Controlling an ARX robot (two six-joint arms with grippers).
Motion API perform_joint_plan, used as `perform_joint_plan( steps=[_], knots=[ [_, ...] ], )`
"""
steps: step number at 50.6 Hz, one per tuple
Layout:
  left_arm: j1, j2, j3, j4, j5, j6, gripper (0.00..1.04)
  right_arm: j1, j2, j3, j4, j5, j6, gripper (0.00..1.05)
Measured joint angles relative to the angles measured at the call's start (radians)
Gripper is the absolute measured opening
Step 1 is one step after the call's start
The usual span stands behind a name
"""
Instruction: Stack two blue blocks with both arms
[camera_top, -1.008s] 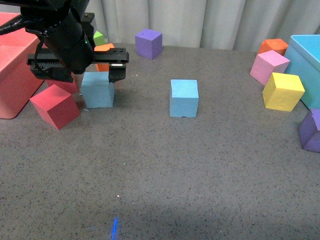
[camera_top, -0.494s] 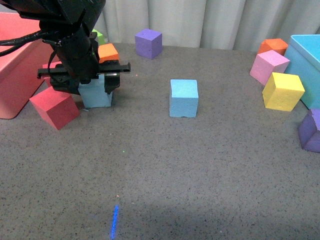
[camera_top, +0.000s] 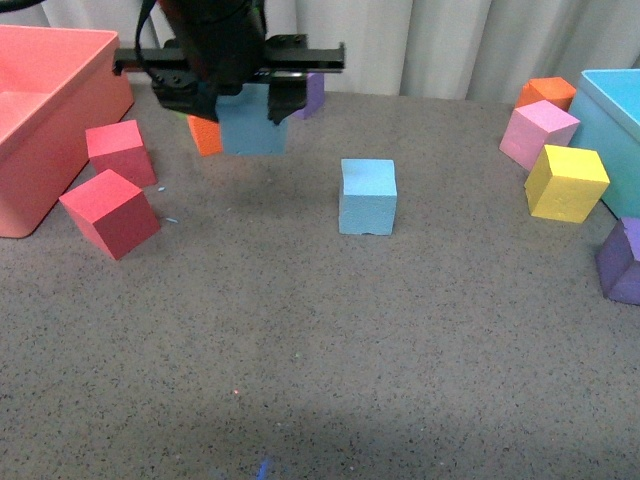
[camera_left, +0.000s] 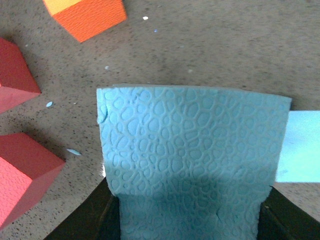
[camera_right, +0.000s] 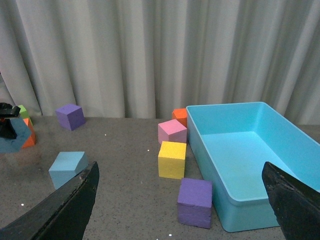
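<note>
My left gripper (camera_top: 250, 112) is shut on one blue block (camera_top: 253, 128) and holds it in the air, above the table and to the left of the second blue block (camera_top: 367, 195), which rests on the table near the middle. In the left wrist view the held block (camera_left: 192, 160) fills the frame between the black fingers (camera_left: 107, 220), and an edge of the other block (camera_left: 300, 147) shows beside it. My right gripper (camera_right: 182, 200) is open and empty, raised above the table's right side; it sees the resting block (camera_right: 67, 168) and the held one (camera_right: 12, 137).
A pink bin (camera_top: 40, 120) stands at the left with two red cubes (camera_top: 110, 212) beside it. An orange cube (camera_top: 205, 135) and a purple cube (camera_top: 312, 95) lie behind the held block. At the right are a turquoise bin (camera_top: 615, 130), pink (camera_top: 538, 133), yellow (camera_top: 565, 183), orange (camera_top: 546, 93) and purple (camera_top: 622, 262) cubes.
My left gripper has closed on the blue block, lifted it off the table and carried it up and to the right. The second blue block has not moved.
</note>
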Motion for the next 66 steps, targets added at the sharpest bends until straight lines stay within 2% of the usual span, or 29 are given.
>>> perform_joint_plan(
  steps=[8, 22, 38, 66],
  knots=[
    [-0.098, 0.001, 0.059, -0.075, 0.0, -0.022, 0.47, 0.0, 0.0, 0.0, 0.0, 0.0, 0.0, 0.95],
    [-0.179, 0.098, 0.206, -0.192, -0.013, -0.051, 0.47, 0.0, 0.0, 0.0, 0.0, 0.0, 0.0, 0.95],
    [-0.202, 0.238, 0.4, -0.295, -0.021, -0.125, 0.46, 0.0, 0.0, 0.0, 0.0, 0.0, 0.0, 0.95],
    [-0.214, 0.31, 0.49, -0.333, -0.039, -0.12, 0.45, 0.0, 0.0, 0.0, 0.0, 0.0, 0.0, 0.95]
  ],
)
